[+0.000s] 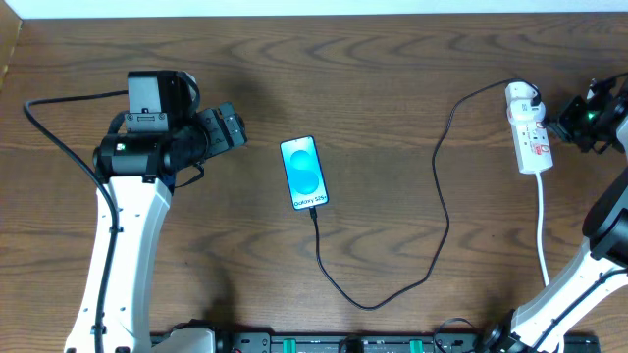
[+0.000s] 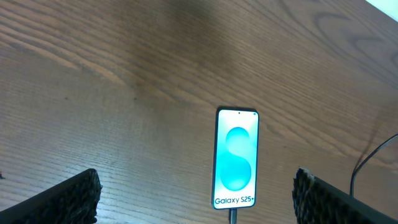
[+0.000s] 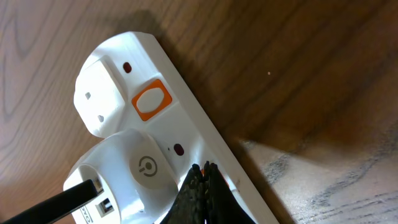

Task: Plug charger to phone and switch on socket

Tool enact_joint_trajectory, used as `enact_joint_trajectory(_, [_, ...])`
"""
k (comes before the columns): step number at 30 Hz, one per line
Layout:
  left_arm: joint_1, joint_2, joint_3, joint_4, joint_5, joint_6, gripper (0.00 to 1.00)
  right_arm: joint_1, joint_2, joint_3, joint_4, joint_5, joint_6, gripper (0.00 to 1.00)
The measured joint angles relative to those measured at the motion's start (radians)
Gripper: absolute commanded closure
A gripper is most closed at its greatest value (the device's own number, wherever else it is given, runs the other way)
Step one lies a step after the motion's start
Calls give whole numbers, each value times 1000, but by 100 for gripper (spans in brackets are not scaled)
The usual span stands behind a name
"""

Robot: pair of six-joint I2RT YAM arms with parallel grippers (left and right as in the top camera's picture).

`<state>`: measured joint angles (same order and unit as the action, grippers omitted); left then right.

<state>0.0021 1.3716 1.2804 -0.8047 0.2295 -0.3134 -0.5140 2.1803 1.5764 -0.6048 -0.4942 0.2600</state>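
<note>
Tightly pinched together, the right gripper (image 3: 201,179) has its tips down at the socket (image 3: 186,81), just beside the white plug (image 3: 134,168) of the charger (image 1: 444,196) and right at an orange switch (image 3: 152,99); whether they press the strip cannot be told. The socket lies near the far right corner of the tabletop (image 1: 392,78). The charger's black cable loops toward the near edge and meets the bottom of the phone (image 1: 304,174), lit blue at mid-table. The left gripper (image 2: 196,202) hovers spread wide and empty, left of the phone.
</note>
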Motion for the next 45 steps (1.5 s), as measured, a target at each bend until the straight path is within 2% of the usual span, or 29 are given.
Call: enact_joint_trajectory(45, [0,0,0,0,0,0,2,42,3,-2,21,64,-1,99])
